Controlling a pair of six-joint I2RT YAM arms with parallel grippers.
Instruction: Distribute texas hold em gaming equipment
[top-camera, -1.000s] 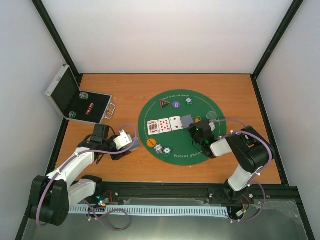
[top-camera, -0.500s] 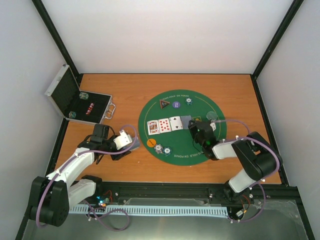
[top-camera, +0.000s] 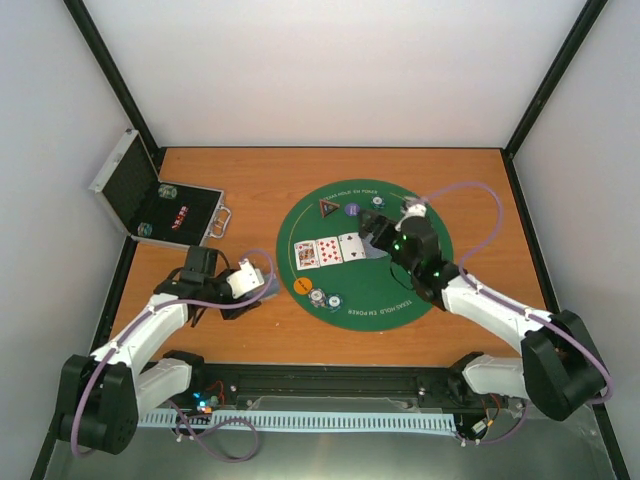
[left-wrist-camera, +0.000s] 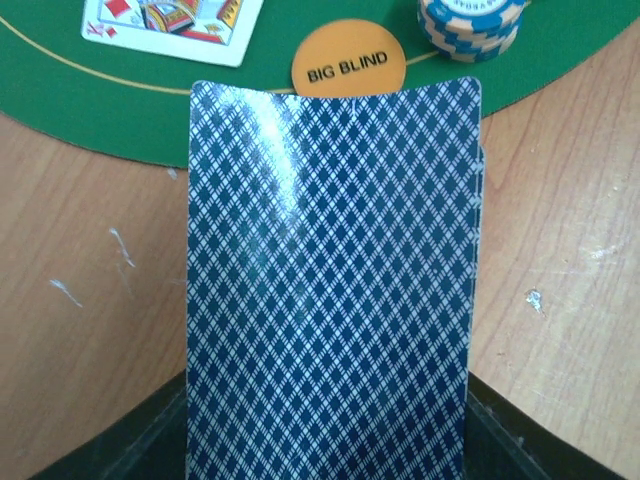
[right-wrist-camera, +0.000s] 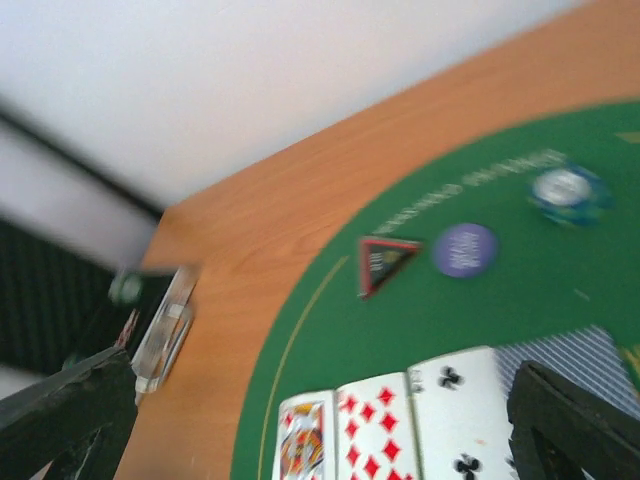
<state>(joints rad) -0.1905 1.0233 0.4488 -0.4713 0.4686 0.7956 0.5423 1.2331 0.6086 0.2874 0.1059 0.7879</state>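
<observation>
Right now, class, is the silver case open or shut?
Open: the silver case has its lid tilted back, with the black lining and contents exposed.

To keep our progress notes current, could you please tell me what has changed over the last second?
The right end effector opened, letting go of the face-down card beside the club card, and its arm lifted it up above the mat. The left end effector stayed put, holding its blue-backed card. The face-up cards did not move.
</observation>
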